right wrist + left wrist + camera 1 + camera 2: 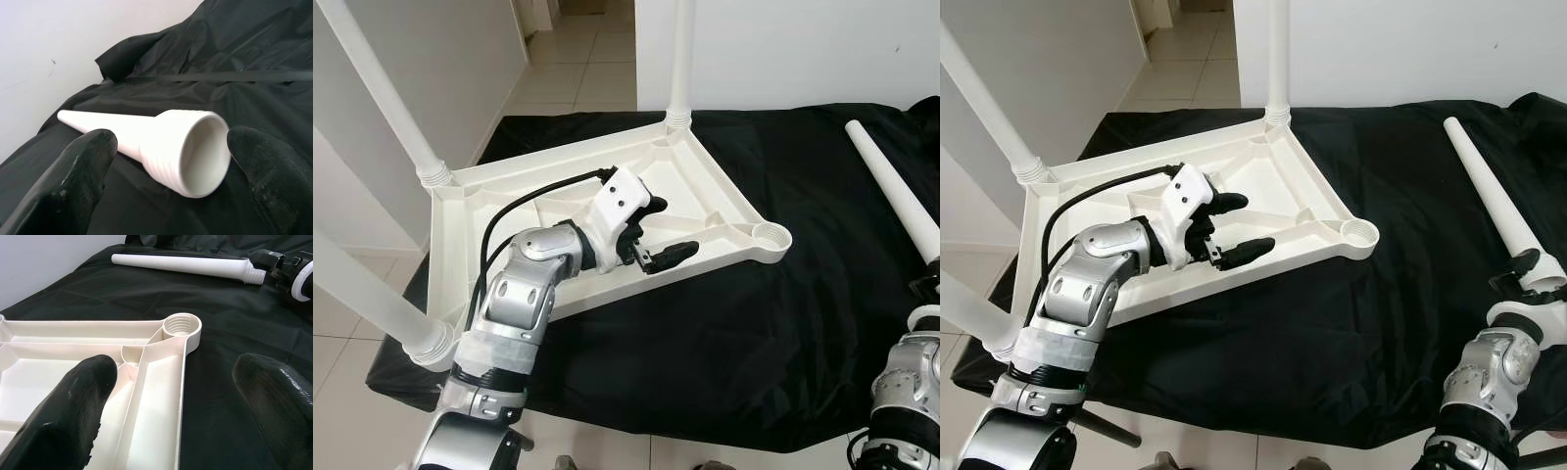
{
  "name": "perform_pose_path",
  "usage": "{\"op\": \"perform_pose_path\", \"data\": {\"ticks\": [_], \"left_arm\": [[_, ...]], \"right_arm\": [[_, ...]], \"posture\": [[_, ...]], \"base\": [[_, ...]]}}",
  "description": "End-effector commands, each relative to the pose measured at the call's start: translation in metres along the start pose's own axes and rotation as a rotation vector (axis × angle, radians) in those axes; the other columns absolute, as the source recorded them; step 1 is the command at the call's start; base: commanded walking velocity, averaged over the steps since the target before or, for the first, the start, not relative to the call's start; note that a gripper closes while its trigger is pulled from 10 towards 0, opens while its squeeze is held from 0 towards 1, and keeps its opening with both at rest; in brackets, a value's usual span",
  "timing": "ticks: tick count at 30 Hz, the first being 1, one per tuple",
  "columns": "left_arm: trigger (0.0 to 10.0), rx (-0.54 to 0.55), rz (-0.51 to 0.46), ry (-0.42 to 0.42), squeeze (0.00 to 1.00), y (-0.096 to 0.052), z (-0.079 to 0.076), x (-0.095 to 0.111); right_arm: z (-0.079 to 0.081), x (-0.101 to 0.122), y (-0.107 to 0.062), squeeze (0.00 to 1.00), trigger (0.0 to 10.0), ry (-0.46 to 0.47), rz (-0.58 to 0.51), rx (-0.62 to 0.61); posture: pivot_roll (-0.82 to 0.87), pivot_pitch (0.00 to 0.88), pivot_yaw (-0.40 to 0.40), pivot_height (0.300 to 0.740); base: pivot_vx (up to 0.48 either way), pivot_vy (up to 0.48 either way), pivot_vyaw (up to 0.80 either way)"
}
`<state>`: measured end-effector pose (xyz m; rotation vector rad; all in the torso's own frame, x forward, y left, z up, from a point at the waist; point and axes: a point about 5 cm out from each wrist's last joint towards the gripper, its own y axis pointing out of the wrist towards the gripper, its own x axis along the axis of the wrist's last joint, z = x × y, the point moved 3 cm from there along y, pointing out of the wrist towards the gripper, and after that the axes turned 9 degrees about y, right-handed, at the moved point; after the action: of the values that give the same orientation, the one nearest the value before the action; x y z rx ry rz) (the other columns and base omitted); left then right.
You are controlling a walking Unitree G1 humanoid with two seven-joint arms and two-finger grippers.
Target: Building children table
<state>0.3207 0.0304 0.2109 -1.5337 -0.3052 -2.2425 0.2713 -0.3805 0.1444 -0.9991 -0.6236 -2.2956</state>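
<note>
At the right edge of the head view, the loose leg (1489, 194) lies on the black cloth (1400, 294), its threaded end between the right gripper's (166, 166) parted fingers, not yet pinched. Centre frame, the upturned tabletop (1273, 176) shows one empty socket (1359, 235); the left gripper (1229, 227) hovers open short of it. Best to clamp near the thread, steady the frame, then start the leg square in the socket.
</note>
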Motion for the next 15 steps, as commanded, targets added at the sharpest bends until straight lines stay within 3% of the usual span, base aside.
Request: {"op": "perform_pose_path", "data": {"ticks": [1, 15], "left_arm": [[10.0, 0.104, 0.033, -0.008, 0.00, -0.004, 0.008, -0.005], [10.0, 0.125, 0.041, 0.006, 0.00, -0.008, 0.014, -0.002]], "right_arm": [[0.004, -0.006, 0.002, 0.00, 10.0, -0.008, 0.038, 0.019], [0.024, -0.019, 0.018, 0.00, 10.0, -0.056, 0.156, 0.108]], "posture": [[-0.06, 0.073, 0.101, 0.740], [-0.04, 0.078, 0.111, 0.740]], "base": [[0.000, 0.000, 0.00], [0.000, 0.000, 0.00]]}}
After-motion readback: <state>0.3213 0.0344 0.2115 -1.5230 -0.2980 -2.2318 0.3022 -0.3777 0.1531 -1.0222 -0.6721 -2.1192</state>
